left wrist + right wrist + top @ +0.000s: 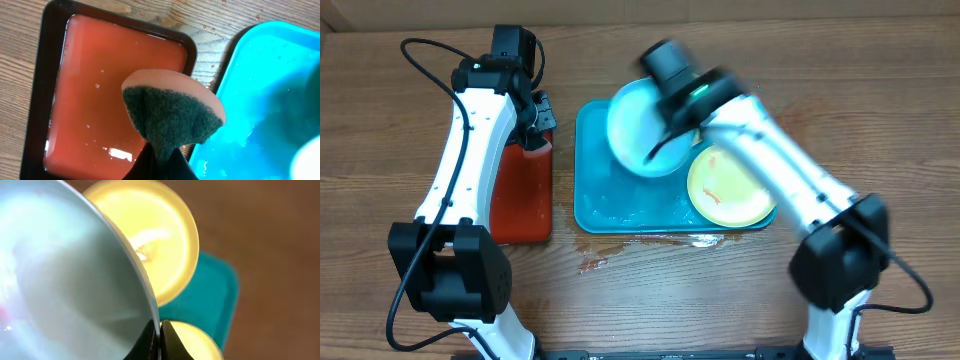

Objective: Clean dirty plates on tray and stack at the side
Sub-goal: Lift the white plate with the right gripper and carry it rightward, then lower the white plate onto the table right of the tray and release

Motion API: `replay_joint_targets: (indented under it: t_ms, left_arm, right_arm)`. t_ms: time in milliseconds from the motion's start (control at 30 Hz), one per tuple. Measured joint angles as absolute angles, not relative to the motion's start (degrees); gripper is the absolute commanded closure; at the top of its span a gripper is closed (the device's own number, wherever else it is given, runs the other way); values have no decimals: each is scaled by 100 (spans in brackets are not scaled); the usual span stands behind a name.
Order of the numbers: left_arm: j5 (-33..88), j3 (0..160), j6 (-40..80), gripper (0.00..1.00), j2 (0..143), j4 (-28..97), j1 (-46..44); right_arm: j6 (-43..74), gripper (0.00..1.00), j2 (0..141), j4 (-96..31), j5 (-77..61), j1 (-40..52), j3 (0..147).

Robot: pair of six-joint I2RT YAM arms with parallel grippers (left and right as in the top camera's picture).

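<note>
Claws both gripping. Right claw is clamped on the rim of the light blue plate, with the plate edge pinched between its two fingers, seen close in the right wrist view. The plate is held up and tilted over the back part of the turquoise tray, not lying flat. The tray sits mid surface, which is wood grain. Tray floor has a wet sheen, and there are wet marks on the wood just off its front edge. One yellow-green plate lies at the tray's right end, with orange-red smears in its middle. Right wrist view shows a second yellow-green plate, partly visible at the bottom of frame near the first. Cannot tell exactly where it rests. Left claw is closed on a sponge, green scouring side facing the camera, pale pink foam behind it. The sponge hangs above the red tray, near its right edge. The red tray is black-rimmed, holds shallow liquid, and sits just left of the turquoise tray, not touching it.
</note>
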State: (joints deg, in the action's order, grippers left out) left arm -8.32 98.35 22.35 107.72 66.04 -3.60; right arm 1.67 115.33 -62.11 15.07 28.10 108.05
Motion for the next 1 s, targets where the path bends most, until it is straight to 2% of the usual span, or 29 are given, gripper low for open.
replay_joint_targets:
  t_ms: [233,467,733,1000]
  left_arm:
    - [-832,9835,2235,96,10772,6604,-360]
    - [-832,9835,2235,96,10772,6604,-360]
    - [-832,9835,2235,96,10772,6598,-360]
    - [-808,9835,2235,96,10772,6598,-360]
  right_arm:
    - [478,96,11535,-6650,-1164,355,10803]
    - [593,96,11539,-6567,-1726,-1120,10457]
    - [773,96,11590,-5848,-1774,-2292,9725]
    - [1197,96,11590,-4772,-1271,-2473,8866]
